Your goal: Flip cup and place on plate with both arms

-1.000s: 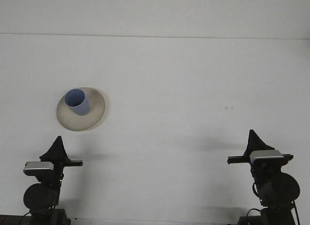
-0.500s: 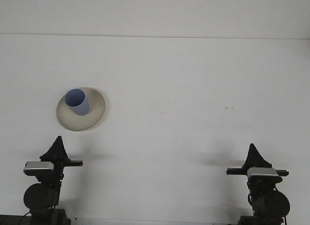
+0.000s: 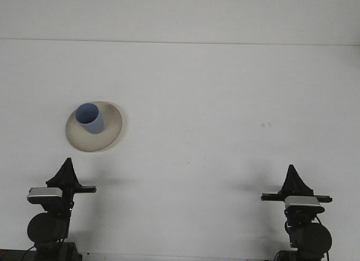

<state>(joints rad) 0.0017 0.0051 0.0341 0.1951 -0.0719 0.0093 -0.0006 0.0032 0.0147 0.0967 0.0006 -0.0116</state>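
Small blue plastic cup (image 3: 90, 117) stood mouth-up on round beige plate (image 3: 107, 134), left part of white table (image 3: 214, 103). My left pincer (image 3: 67, 170) and right pincer (image 3: 293, 176) sat clenched at near edge.

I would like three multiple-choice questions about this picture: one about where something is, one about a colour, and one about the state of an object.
1. Where does the plate lie on the table?
A. on the robot's left side
B. on the robot's right side
C. in the middle, at the far edge

2. What colour is the cup?
A. red
B. blue
C. green

3. How does the cup stand?
A. lying on its side beside the plate
B. upside down on the bare table
C. on the plate, mouth up

Answers:
1. A, since the plate is ahead of the left gripper and far from the right gripper.
2. B, since the cup is plainly blue.
3. C, since its open mouth shows from above and its base rests inside the plate's rim.
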